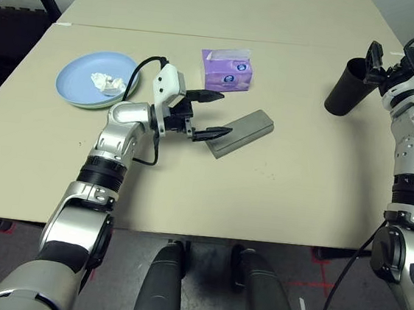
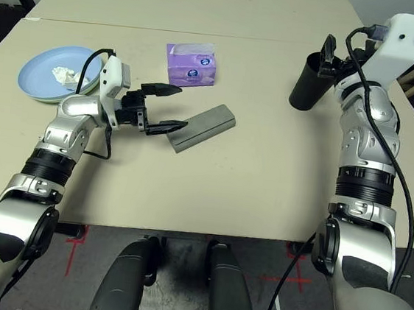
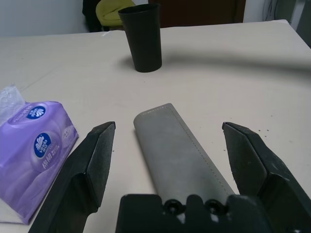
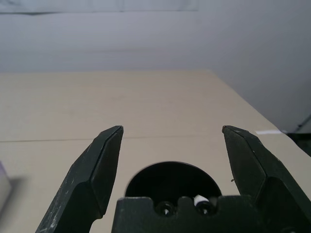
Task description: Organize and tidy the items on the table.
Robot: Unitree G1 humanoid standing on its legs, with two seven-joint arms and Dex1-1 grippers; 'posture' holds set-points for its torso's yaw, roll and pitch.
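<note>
Glasses case [image 3: 180, 155] below spread left gripper [image 3: 167, 141] fingers (untouched).

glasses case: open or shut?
Shut. The grey glasses case lies flat on the table, its stitched flap closed with no gap showing, below the open fingers of the left gripper. Contents: cannot tell.

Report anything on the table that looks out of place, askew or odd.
The grey glasses case lies at a slant to the table edges, with the open left gripper at its near end. A crumpled tissue sits in the light blue plate. The black cup stands upright, and nothing looks spilled or broken.
</note>
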